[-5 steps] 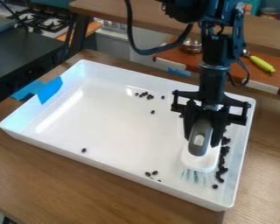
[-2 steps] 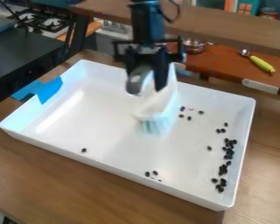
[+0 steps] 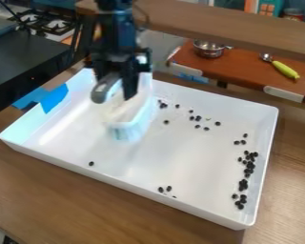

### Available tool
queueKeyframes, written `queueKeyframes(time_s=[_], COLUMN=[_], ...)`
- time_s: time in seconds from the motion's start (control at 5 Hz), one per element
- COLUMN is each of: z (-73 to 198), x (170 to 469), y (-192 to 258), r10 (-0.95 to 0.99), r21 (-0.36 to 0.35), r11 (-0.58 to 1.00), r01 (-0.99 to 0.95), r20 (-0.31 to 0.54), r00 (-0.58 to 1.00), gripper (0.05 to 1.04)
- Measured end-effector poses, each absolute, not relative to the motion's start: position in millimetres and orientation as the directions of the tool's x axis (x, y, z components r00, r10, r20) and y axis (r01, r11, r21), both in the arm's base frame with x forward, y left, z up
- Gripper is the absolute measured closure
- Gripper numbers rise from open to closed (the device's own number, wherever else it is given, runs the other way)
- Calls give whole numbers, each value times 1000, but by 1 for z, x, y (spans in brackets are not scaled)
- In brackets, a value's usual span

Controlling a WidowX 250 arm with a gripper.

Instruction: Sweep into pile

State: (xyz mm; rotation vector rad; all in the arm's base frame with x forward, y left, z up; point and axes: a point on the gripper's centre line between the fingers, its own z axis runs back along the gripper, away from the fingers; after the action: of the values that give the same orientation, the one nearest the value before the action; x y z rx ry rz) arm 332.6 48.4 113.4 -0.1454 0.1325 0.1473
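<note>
The gripper [image 3: 116,90] hangs over the back left part of the white tray, shut on the grey handle of a white brush [image 3: 126,125]. The brush's bristle end points down toward the front. Most of the dark beans [image 3: 249,167] lie in a loose band along the tray's right wall. Several others [image 3: 198,118] are scattered to the right of the brush, a few [image 3: 168,188] sit by the front wall, and a single bean [image 3: 91,163] lies at the front left.
The white tray [image 3: 266,143] has raised walls, with blue tape [image 3: 53,97] over its left one. Behind it are a metal pot [image 3: 209,48] and a green-handled utensil [image 3: 285,69] on a brown surface. A wooden shelf [image 3: 244,29] crosses the back.
From the tray's right side, the gripper has moved left with the brush in it. Beans once hidden under the arm now show along the right wall and in the back middle.
</note>
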Motion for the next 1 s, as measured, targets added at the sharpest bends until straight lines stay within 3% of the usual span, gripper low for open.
queueKeyframes(time_s=[0.4, 0.6, 0.8, 1.0], z=[86, 76, 86, 75], x=[323, 315, 310, 300], y=[95, 106, 111, 107], r10=[110, 75, 62, 40], r21=[-12, 41, 86, 107], r11=[994, 997, 995, 994], r01=[-111, -72, -57, -30], r20=[-87, -102, -63, -89], r00=[990, 992, 996, 995], gripper=[589, 589, 589, 589])
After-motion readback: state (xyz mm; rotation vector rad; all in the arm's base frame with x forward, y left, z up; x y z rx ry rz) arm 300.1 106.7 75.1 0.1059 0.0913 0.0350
